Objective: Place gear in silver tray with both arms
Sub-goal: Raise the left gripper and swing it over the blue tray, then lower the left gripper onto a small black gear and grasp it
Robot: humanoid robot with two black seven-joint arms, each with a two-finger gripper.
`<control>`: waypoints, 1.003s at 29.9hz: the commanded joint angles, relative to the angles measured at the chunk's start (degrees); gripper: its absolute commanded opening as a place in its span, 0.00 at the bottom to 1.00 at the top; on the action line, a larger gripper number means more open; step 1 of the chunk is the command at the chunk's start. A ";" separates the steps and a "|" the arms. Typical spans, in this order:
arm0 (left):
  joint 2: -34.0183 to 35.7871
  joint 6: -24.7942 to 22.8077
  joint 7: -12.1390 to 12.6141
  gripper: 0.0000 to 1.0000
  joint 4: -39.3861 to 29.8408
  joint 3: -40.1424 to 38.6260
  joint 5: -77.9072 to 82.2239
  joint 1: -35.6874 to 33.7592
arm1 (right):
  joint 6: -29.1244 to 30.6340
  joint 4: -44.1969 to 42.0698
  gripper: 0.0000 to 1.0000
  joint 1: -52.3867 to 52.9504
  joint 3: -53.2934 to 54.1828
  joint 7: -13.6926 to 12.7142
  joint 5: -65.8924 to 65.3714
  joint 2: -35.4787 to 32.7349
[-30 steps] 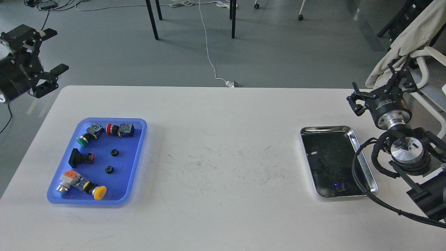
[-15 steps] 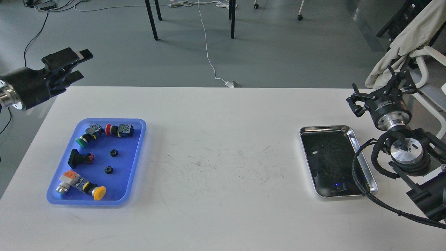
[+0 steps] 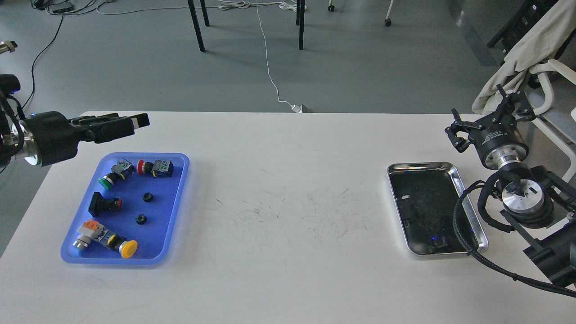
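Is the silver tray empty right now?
Empty. The silver tray shows only dark reflections; both black gears sit in the blue tray.

1. Silver tray [image 3: 470, 211]: polished metal, mirror-dark bottom.
2. Blue tray [image 3: 177, 180]: smooth, slightly glossy plastic.
3. Table [image 3: 288, 252]: matt white top, finely scuffed.
4. My right arm [image 3: 524, 202]: matt black housings, brushed metal joints.
5. Cloth [image 3: 522, 54]: soft, cream, matt.
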 commanded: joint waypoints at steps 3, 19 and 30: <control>0.27 -0.57 -5.59 0.99 -0.24 -0.14 1.83 -1.13 | -0.03 -0.02 0.99 0.00 -0.04 0.03 -0.70 -0.09; -3.85 -0.93 -8.38 0.98 0.98 2.50 20.20 -0.52 | -0.12 0.07 0.99 0.00 -0.04 -0.06 -1.58 -0.88; -13.35 0.30 -8.38 0.97 10.39 5.66 23.45 -0.52 | -0.12 0.07 0.99 -0.09 -0.13 -0.06 -1.84 -1.32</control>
